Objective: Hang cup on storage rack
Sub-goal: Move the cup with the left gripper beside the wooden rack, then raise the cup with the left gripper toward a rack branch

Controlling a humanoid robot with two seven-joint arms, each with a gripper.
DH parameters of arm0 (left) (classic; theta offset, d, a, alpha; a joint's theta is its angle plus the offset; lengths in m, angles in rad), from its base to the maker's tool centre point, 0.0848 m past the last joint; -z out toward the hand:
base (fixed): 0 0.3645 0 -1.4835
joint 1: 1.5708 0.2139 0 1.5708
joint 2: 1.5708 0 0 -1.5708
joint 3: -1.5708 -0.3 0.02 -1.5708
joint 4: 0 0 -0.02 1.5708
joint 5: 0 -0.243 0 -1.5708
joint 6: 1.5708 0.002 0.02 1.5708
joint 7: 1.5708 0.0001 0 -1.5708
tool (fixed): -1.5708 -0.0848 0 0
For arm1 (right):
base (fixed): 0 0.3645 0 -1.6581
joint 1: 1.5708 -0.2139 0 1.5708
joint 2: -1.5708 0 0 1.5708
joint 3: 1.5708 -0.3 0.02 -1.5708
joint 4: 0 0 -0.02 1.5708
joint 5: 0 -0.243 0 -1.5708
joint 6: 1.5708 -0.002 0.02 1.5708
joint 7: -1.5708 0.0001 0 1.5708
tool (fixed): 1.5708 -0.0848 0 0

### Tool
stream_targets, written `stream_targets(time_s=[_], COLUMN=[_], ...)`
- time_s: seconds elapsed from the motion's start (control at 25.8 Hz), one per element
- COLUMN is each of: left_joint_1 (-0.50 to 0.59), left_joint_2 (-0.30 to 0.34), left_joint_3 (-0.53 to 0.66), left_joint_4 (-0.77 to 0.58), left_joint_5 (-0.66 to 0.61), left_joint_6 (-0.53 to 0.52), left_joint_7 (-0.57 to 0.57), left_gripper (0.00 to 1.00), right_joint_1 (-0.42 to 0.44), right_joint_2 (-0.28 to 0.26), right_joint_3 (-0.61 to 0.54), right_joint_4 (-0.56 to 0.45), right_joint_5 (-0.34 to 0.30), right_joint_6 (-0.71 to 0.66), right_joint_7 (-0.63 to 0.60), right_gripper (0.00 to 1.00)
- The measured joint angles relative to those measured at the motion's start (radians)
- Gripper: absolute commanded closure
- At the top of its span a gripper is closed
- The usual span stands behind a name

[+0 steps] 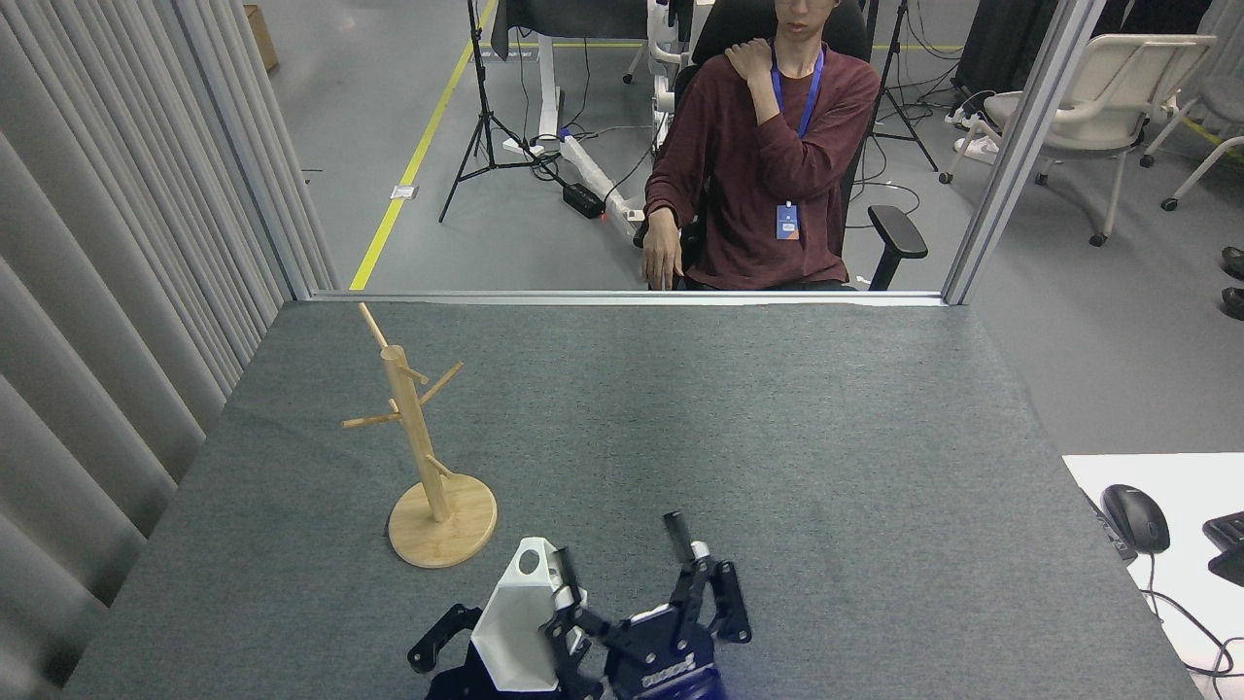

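1. Bottom centre: the left gripper [486, 651] seems closed around the cup [520, 622]'s body, though part of it is hidden; the cup's pierced tab points up.
2. Beside it, the right gripper [622, 574] stands spread, one finger above the cup.
3. Farther off, left of centre, the storage rack [423, 457] has bare pegs; hanging is not begun. Next: carry the cup there and thread the hole over a peg.
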State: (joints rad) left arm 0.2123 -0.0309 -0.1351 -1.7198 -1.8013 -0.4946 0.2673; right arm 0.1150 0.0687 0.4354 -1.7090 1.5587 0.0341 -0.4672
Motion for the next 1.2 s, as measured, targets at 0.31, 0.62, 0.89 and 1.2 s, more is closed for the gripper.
stream_targets(time_s=[0.31,0.62,0.89,1.2], left_joint_1=[0.008,-0.034,-0.176,-0.293], left_joint_2=[0.001,0.000,-0.044,-0.078], left_joint_3=[0.177,0.414,0.459,0.461], left_joint_4=[-0.004,-0.003,0.042,0.151], left_joint_5=[-0.027,-0.208,-0.533,-0.707], left_joint_6=[0.031,0.096,0.132,0.174], left_joint_7=[0.000,0.004,0.014,0.014], left_gripper=[0.71,0.72,0.72,0.72], right_joint_1=[-0.036,0.113,0.135,0.137], right_joint_2=[-0.094,-0.220,-0.198,-0.198], right_joint_3=[-0.373,-0.375,-0.373,-0.373], right_joint_4=[0.112,0.150,0.152,0.152], right_joint_5=[-0.159,-0.003,0.008,0.009], right_joint_6=[0.028,-0.025,-0.026,-0.026], right_joint_7=[0.140,0.160,0.149,0.149], right_gripper=[0.02,0.02,0.02,0.02])
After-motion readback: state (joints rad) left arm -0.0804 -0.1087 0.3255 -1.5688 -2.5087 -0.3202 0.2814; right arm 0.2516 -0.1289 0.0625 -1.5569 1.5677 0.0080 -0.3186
